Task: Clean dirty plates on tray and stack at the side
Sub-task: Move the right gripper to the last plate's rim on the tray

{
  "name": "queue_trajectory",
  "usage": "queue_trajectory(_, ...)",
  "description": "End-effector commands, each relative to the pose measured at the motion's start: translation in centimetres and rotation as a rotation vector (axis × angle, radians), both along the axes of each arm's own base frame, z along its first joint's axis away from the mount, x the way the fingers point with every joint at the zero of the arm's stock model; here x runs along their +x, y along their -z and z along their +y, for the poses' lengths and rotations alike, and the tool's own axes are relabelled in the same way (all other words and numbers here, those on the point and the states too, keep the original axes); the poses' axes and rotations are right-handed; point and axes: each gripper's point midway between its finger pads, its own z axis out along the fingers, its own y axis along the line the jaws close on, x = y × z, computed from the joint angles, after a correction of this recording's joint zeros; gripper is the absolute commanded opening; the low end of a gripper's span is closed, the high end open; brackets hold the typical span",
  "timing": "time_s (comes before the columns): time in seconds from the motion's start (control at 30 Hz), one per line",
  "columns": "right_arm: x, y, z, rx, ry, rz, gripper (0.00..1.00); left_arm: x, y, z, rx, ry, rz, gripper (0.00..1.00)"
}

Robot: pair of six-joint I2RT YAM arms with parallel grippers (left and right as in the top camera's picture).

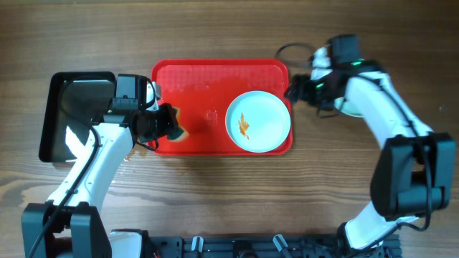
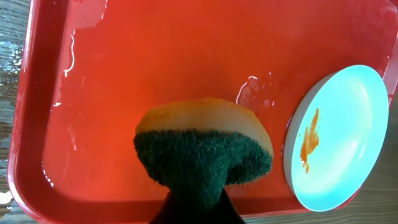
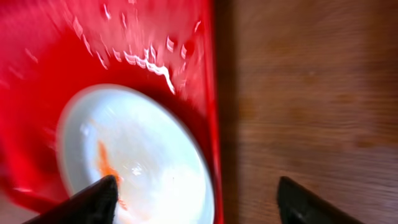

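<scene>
One dirty plate (image 1: pixel 258 122), pale mint-white with an orange smear, lies on the right half of the red tray (image 1: pixel 208 75). I see another plate on the table right of the tray, mostly hidden under my right arm. My left gripper (image 1: pixel 168 123) is shut on a yellow sponge with a green scouring pad (image 2: pixel 205 149) and holds it over the tray's left front, apart from the plate (image 2: pixel 342 137). My right gripper (image 1: pixel 294 92) is open and empty at the tray's right rim. In the right wrist view its fingers (image 3: pixel 199 202) straddle the rim, one over the plate (image 3: pixel 143 162), one over the wood.
A black glossy tray (image 1: pixel 54 115) lies at the left of the red tray. Water drops glisten on the red tray's floor (image 2: pixel 255 93). A wet patch marks the wooden table (image 1: pixel 133 154) by the tray's front left corner.
</scene>
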Motion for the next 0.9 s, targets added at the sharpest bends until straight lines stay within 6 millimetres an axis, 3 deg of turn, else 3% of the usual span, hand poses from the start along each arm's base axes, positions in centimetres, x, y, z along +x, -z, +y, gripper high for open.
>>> queue_trajectory(0.0,-1.9,2.9,0.9,-0.179,-0.033,0.040,0.44,-0.2,0.3,-0.3,-0.014,0.001,0.013,0.04)
queue_trajectory(0.03,-2.1,3.0,1.6,-0.179,-0.051,0.040,0.39,-0.2,0.3,-0.3,-0.014,0.001,0.013,0.04)
queue_trajectory(0.17,-2.5,3.1,2.9,-0.181,-0.067,0.044,0.36,-0.2,0.3,-0.3,-0.014,0.001,0.013,0.04)
queue_trajectory(0.53,-4.2,5.3,2.5,-0.192,-0.051,0.101,0.28,-0.3,0.4,-0.3,-0.014,0.001,0.016,0.04)
queue_trajectory(0.87,-4.4,5.5,2.5,-0.193,-0.056,0.106,0.28,-0.4,0.4,-0.3,-0.014,0.001,0.018,0.04)
